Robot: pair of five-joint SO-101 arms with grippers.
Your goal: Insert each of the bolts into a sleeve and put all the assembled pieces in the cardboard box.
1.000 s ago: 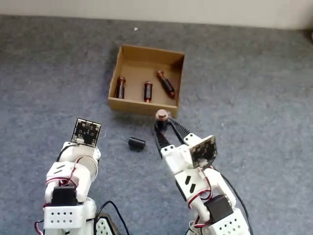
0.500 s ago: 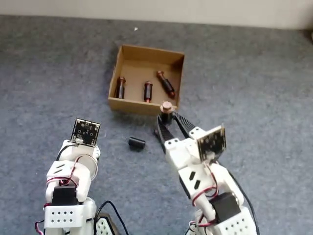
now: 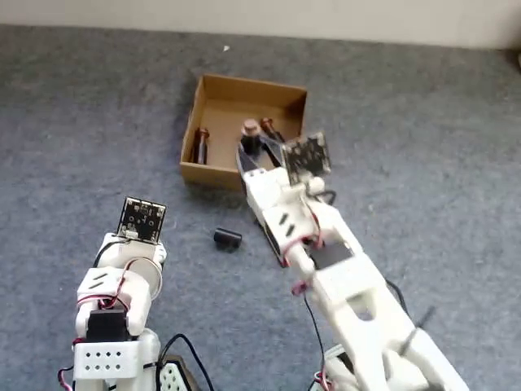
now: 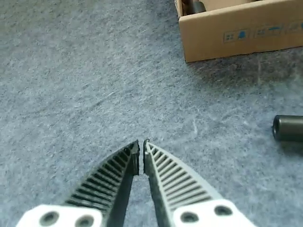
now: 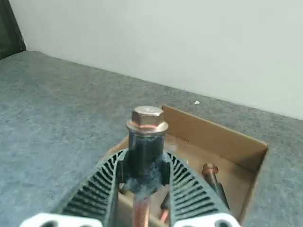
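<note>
well outstretched, right claw [image 5: 144, 165] holds sleeved bolt [image 5: 147, 120] over cardboard box [image 3: 210, 173].

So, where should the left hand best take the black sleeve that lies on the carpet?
Around the middle of its round body, coming from above. The sleeve lies on its side on the carpet, so both curved flanks are free. The left hand is shut and must open first.

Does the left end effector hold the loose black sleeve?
No, the left end effector is shut on nothing, and the black sleeve lies apart from it on the carpet.
</note>
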